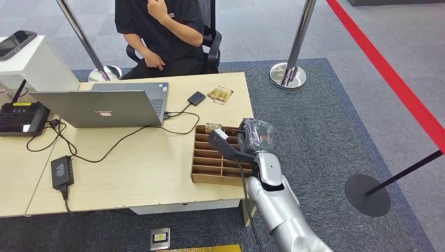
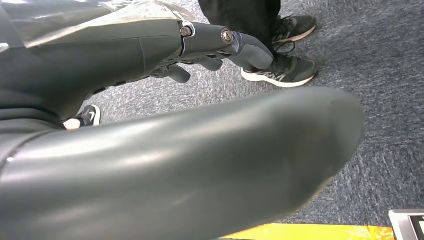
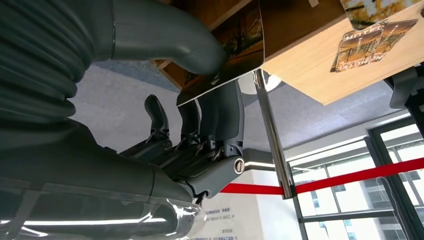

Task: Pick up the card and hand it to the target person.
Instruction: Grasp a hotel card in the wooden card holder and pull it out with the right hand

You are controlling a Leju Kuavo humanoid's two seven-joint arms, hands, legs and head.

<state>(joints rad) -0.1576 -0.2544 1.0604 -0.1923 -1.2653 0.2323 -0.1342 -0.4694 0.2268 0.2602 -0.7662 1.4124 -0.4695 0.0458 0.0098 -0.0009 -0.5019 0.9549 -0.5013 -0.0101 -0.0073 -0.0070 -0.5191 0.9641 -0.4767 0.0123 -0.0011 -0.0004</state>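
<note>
- The right arm [image 1: 275,210] rises from the lower edge of the head view, silver, bent upward so that the right hand [image 1: 255,136] sits at the far right corner of the wooden compartment tray [image 1: 210,168], near the desk's right edge.
- In the right wrist view the right hand [image 3: 200,135] pinches a card [image 3: 235,50] between the thick grey thumb [image 3: 165,40] and the darker fingers [image 3: 220,115]; the card's printed face shows trees in autumn colours (its edge runs thin and pale across the fingers).
- One smaller finger [image 3: 157,115] stands apart from the others, curled and not touching the card.
- Another card [image 1: 220,94] lies flat on the desk [image 1: 131,168] beyond the tray, near a small black box [image 1: 196,98] on a cable; the same card [image 3: 372,45] shows in the right wrist view.
- The left hand [image 2: 220,45] hangs over grey carpet, its dark fingers curled loosely inward with nothing in them; a person's trainers [image 2: 280,70] stand just beyond it.
- A person [image 1: 162,31] in a black shirt sits in an office chair behind the desk, one hand raised near the chin.
- A grey laptop [image 1: 99,107] stands open on the desk to the left of the tray.
</note>
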